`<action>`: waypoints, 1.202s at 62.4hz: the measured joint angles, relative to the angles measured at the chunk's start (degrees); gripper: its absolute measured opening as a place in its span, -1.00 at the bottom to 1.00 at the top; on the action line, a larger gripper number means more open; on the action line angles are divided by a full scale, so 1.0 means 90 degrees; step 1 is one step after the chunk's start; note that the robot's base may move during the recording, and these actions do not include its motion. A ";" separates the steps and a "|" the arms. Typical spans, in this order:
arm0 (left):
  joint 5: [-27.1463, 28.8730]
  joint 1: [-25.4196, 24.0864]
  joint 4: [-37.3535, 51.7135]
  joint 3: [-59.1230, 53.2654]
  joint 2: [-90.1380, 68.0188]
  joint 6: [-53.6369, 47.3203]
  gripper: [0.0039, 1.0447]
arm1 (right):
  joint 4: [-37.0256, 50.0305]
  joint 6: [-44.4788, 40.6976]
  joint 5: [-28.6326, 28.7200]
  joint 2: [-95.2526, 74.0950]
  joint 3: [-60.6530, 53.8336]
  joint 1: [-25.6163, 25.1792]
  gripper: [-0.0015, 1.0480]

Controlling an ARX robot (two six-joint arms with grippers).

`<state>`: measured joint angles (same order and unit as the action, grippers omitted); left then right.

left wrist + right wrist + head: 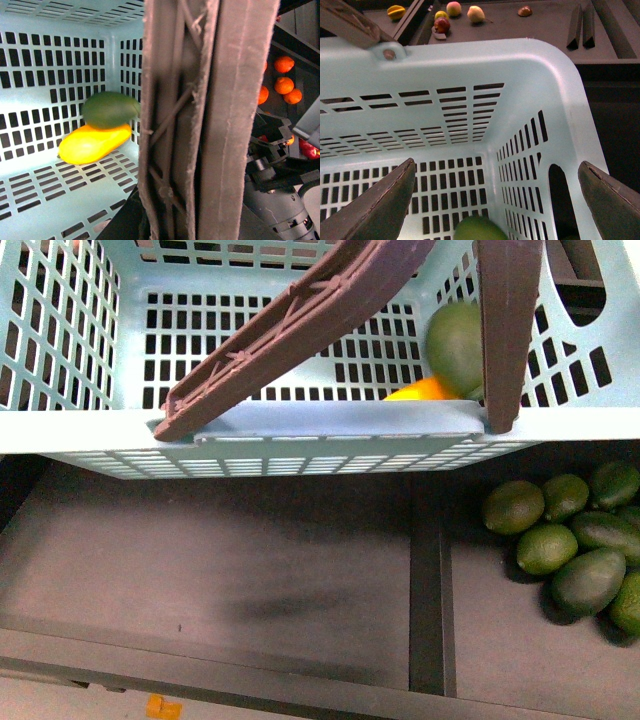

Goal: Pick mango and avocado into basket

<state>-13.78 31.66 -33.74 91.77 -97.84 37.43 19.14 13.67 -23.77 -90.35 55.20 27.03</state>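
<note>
looking down from the front into a light teal basket (60, 435) with two brown handles (290, 325) leaning across its top. showing the avocado (455, 345) inside, at about 1 o'clock on the basket floor, dark green with blurred edges, close to the right-hand wall. showing a sliver of the yellow-orange mango (420, 392) at 7 o'clock of the avocado, touching it, mostly hidden by the near rim. seen from the left wrist, avocado resting on top of mango in a corner, both long axes roughly parallel and lying flat along the floor.

hanging above that corner: the right claw (496, 165), spread wide, gripping nothing, with the avocado's top beneath the gap and apart from both fingers (375, 205). judged the nearer arm. cannot tell how far open the left claw is, with a handle filling the middle of its own camera's view.

judged as both fruits already in, probably calling only for a straight lift clear, minding the handle just at 3 o'clock of the avocado.

underfoot: smooth, rigid, slotted plastic, leaving the avocado free to roll off the mango yet not out. walls close on two sides, open overhead. outside the basket, a dark desk (220, 570) with a heap of loose green fruits (575, 535) at 4 o'clock, well apart from the basket's fruit.
</note>
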 joint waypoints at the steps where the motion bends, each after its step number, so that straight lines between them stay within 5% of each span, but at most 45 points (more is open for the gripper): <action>1: -0.0015 0.0000 0.0000 0.0000 0.0000 0.0000 -0.70 | -0.0005 -0.0002 -0.0007 0.0036 -0.0024 -0.0002 0.83; 24: -0.0024 0.0010 0.0000 -0.0002 -0.0010 0.0005 -0.70 | -0.0282 0.0372 -0.0177 0.1851 -0.1018 -0.0316 0.82; 35: 0.0024 -0.0032 -0.0002 -0.0002 -0.0010 0.0022 -0.70 | 0.2055 -0.1154 0.0614 0.2526 -0.2815 -0.0882 0.14; 55: -0.0024 -0.0017 0.0000 -0.0002 -0.0010 0.0007 -0.70 | 0.2290 -0.1457 0.1435 0.3864 -0.4459 -0.1739 -0.92; 75: 0.0017 -0.0017 0.0000 -0.0002 -0.0010 0.0007 -0.70 | 0.1989 -0.1486 0.1950 0.5051 -0.5319 -0.2283 -0.96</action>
<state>-13.63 31.51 -33.74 91.74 -97.93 37.50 37.04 0.30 -6.22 -44.88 7.33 6.48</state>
